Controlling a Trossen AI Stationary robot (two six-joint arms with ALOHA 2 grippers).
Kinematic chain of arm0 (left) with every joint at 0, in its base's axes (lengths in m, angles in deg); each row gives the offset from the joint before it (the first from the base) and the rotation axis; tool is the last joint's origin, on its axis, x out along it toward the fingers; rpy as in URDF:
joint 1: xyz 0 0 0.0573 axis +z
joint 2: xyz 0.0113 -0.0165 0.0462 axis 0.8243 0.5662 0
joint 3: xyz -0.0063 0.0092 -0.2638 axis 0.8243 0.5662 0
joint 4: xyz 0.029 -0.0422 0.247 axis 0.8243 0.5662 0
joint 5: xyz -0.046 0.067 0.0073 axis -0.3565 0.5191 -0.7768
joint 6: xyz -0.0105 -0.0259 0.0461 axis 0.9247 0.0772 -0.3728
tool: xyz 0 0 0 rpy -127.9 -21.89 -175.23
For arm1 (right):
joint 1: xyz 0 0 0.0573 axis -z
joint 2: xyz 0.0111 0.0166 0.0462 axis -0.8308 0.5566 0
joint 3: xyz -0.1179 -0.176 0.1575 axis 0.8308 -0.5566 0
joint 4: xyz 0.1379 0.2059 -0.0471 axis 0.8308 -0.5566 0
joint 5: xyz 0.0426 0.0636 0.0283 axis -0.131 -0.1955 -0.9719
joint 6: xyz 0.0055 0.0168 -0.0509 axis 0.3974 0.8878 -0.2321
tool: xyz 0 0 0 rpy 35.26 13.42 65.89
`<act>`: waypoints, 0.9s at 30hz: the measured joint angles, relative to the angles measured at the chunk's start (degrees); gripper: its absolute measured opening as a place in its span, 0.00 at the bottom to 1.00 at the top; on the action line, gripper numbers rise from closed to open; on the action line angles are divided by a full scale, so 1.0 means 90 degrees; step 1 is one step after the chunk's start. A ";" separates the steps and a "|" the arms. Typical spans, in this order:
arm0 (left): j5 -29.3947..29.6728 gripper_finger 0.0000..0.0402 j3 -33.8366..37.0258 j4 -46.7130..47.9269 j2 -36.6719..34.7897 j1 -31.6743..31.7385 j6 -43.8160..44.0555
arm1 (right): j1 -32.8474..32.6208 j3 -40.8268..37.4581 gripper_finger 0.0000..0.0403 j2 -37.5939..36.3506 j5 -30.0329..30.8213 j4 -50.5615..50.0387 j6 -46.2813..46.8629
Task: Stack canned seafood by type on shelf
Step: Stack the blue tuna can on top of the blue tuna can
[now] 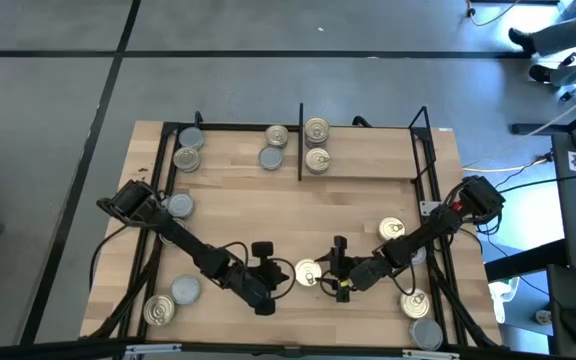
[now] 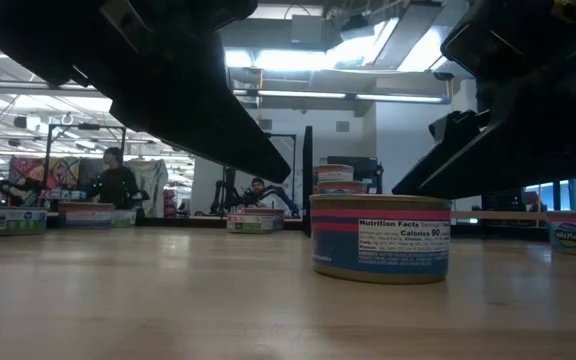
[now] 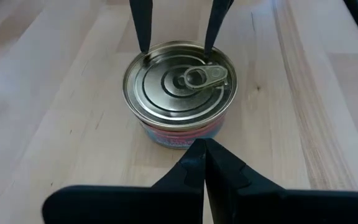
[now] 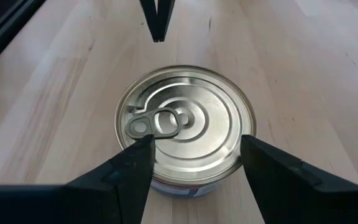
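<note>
A low round tin with a pale gold pull-tab lid (image 1: 308, 272) stands upright on the wooden table near its front edge, between my two grippers. My right gripper (image 4: 196, 142) is open on the tin's right. Its fingertips hang just above the lid's near rim, one toward each side. The low view shows that finger (image 2: 438, 165) a little above the tin (image 2: 380, 238). My left gripper (image 3: 204, 147) is shut. Its tip points at the tin's left wall and is a small gap away. The shelf (image 1: 363, 168) lies at the far side with several tins on it.
The shelf's black divider (image 1: 300, 140) stands upright, with tins on both sides of it. Loose tins lie at the table's left (image 1: 178, 205), near left (image 1: 158, 310), right (image 1: 392, 230) and near right (image 1: 415, 303). Black frame bars (image 1: 433, 190) run along both sides.
</note>
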 joint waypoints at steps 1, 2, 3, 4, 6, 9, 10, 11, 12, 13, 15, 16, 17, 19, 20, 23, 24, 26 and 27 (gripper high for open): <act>0.0000 0.00 0.0000 0.0000 0.0000 0.0011 -0.0029 | 0.0000 -0.0002 0.59 0.0000 -0.0028 -0.0012 -0.0002; 0.0000 0.00 0.0000 0.0000 0.0000 0.0026 -0.0067 | 0.0000 -0.0002 0.59 0.0000 -0.0045 -0.0051 -0.0002; 0.0000 0.00 0.0000 0.0000 0.0000 0.0039 -0.0073 | -0.0008 0.0000 0.59 -0.0001 -0.0052 -0.0094 0.0000; 0.0000 0.00 0.0000 0.0000 0.0000 0.0055 -0.0073 | -0.0041 0.0000 0.59 -0.0002 -0.0049 -0.0131 -0.0004; -0.0019 0.02 0.0000 0.0002 -0.0002 0.0083 -0.0074 | -0.0091 -0.0019 0.59 0.0002 0.0031 -0.0149 -0.0006; -0.0044 0.09 0.0000 0.0005 -0.0002 0.0112 -0.0153 | -0.0174 -0.0161 0.59 0.0002 0.0176 0.0029 0.0027; -0.0044 0.12 0.0000 0.0005 -0.0002 0.0112 -0.0163 | -0.0177 -0.0210 0.59 0.0005 0.0214 0.0076 0.0075; -0.0044 0.16 0.0000 0.0007 -0.0002 0.0119 -0.0172 | -0.0177 -0.0252 0.59 0.0002 0.0212 0.0109 0.0135; -0.0047 0.20 0.0000 0.0007 -0.0002 0.0132 -0.0233 | -0.0177 -0.0286 0.59 0.0005 0.0198 0.0154 0.0171; -0.0059 0.24 0.0000 0.0007 -0.0005 0.0141 -0.0296 | -0.0177 -0.0316 0.59 0.0005 0.0178 0.0219 0.0186; -0.0068 0.33 -0.0002 0.0007 -0.0005 0.0149 -0.0460 | -0.0177 -0.0330 0.59 0.0007 0.0159 0.0252 0.0183; -0.0068 0.36 -0.0002 0.0007 -0.0005 0.0150 -0.0566 | -0.0177 -0.0332 0.59 0.0007 0.0158 0.0252 0.0170; -0.0069 0.40 -0.0002 0.0007 -0.0005 0.0151 -0.0693 | -0.0177 -0.0332 0.59 0.0007 0.0159 0.0252 0.0157; -0.0070 0.47 -0.0002 0.0007 -0.0005 0.0149 -0.0921 | -0.0176 -0.0335 0.59 0.0010 0.0161 0.0252 0.0146; -0.0070 0.50 -0.0002 0.0007 -0.0005 0.0149 -0.0998 | -0.0175 -0.0335 0.59 0.0010 0.0161 0.0252 0.0143; -0.0073 0.56 -0.0002 0.0008 -0.0005 0.0151 -0.1148 | -0.0212 -0.0335 0.59 0.0010 0.0191 0.0252 0.0139; -0.0073 0.58 -0.0002 0.0007 -0.0005 0.0153 -0.1148 | -0.0248 -0.0335 0.59 0.0014 0.0248 0.0248 0.0136; -0.0073 0.61 -0.0002 0.0008 -0.0005 0.0158 -0.1164 | -0.0346 -0.0339 0.59 0.0017 0.0405 0.0222 0.0136; -0.0073 0.61 -0.0002 0.0007 -0.0005 0.0158 -0.1194 | -0.0407 -0.0341 0.59 0.0018 0.0515 0.0199 0.0133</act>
